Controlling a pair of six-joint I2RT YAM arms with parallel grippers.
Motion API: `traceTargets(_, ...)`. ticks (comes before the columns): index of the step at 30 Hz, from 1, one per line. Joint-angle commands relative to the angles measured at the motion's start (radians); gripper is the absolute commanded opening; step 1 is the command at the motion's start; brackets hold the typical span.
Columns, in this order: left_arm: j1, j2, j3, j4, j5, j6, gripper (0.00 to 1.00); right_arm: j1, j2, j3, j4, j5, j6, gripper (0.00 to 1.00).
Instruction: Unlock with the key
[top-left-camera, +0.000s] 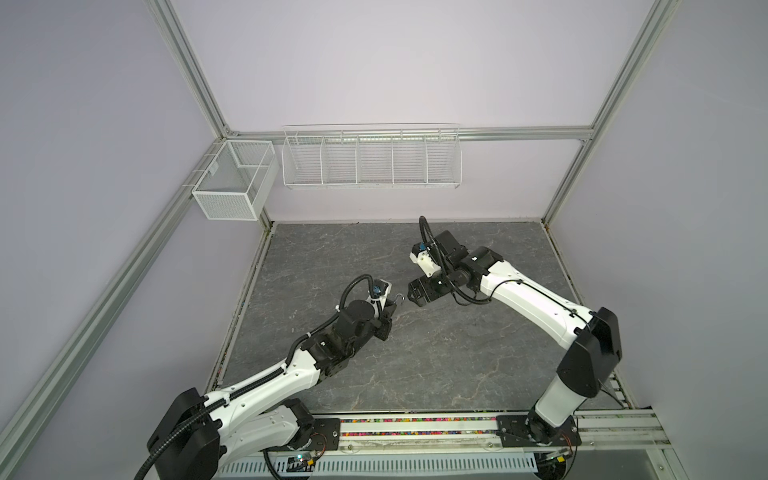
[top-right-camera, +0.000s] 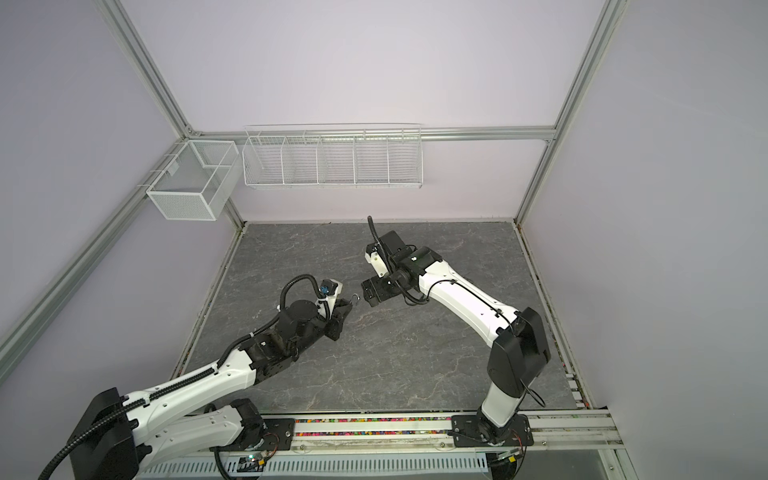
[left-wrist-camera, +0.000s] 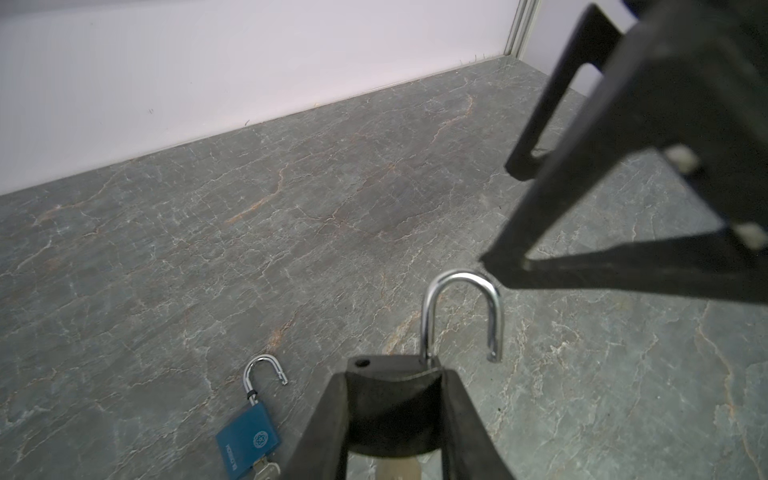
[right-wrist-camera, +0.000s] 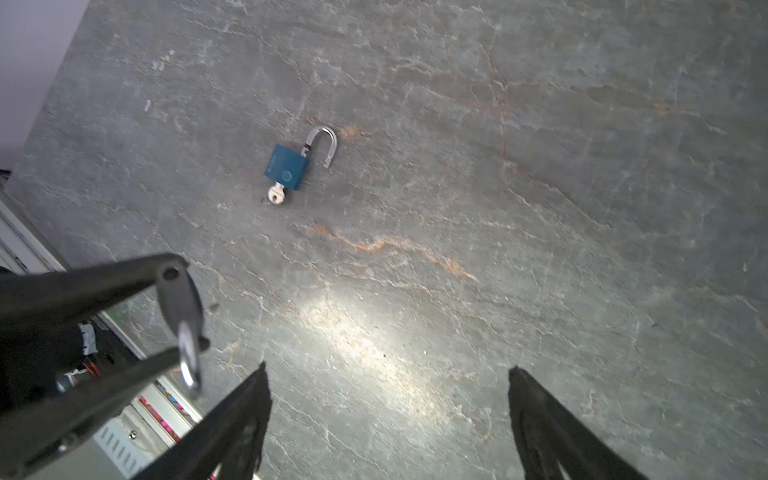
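- The left gripper (left-wrist-camera: 395, 377) is closed on a dark padlock (left-wrist-camera: 392, 411); the body is clamped between the two fingers (left-wrist-camera: 328, 419), one on each side.
- The dark padlock is held off the table (top-left-camera: 436, 353), raised above the grey marbled surface.
- Its silver shackle (left-wrist-camera: 426, 328) is seen released: one leg is seated in the body, while the free end is swung out clear of it.
- In both top views the shackle is pointed away from the left gripper (top-left-camera: 388, 309) and towards the right gripper (top-left-camera: 413, 296).
- A pale piece is glimpsed below the dark body in the left wrist view; whether it is a key cannot be told.
- The right gripper (right-wrist-camera: 387, 368) is spread wide and nothing is held in it; only bare table is seen between its fingers (right-wrist-camera: 241, 419).
- Its fingertips are placed just beside the tip of the shackle, and a narrow gap is seen between them.
- A blue padlock (right-wrist-camera: 286, 166) is laid flat on the table, apart from both grippers.
- Its shackle is also swung open, attached by one leg only.
- A silver key (right-wrist-camera: 276, 195) is inserted in the bottom of the blue padlock, with its head lying on the table.
- In the left wrist view the blue padlock (left-wrist-camera: 248, 442) is found beside the left gripper, lower down on the surface.
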Motion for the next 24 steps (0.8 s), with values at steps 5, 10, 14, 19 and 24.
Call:
traceTargets(5,-0.065,0.17,0.183,-0.201,-0.027,-0.299,0.0,-0.104,-0.198,-0.278,0.173,0.073,0.12,0.91)
traceTargets(10,-0.105,0.303,0.258,-0.27,0.011,-0.437,0.0,-0.151,-0.32,-0.44,0.255,0.075,0.178,0.92)
traceTargets(14,-0.112,0.391,0.304,-0.327,0.022,-0.507,0.0,-0.179,-0.39,-0.527,0.305,0.053,0.23,0.93)
traceTargets(19,-0.113,0.516,0.356,-0.383,0.006,-0.583,0.0,-0.199,-0.451,-0.633,0.368,0.054,0.264,0.95)
traceTargets(24,-0.115,0.578,0.358,-0.363,0.006,-0.635,0.0,-0.219,-0.473,-0.661,0.367,0.074,0.262,0.95)
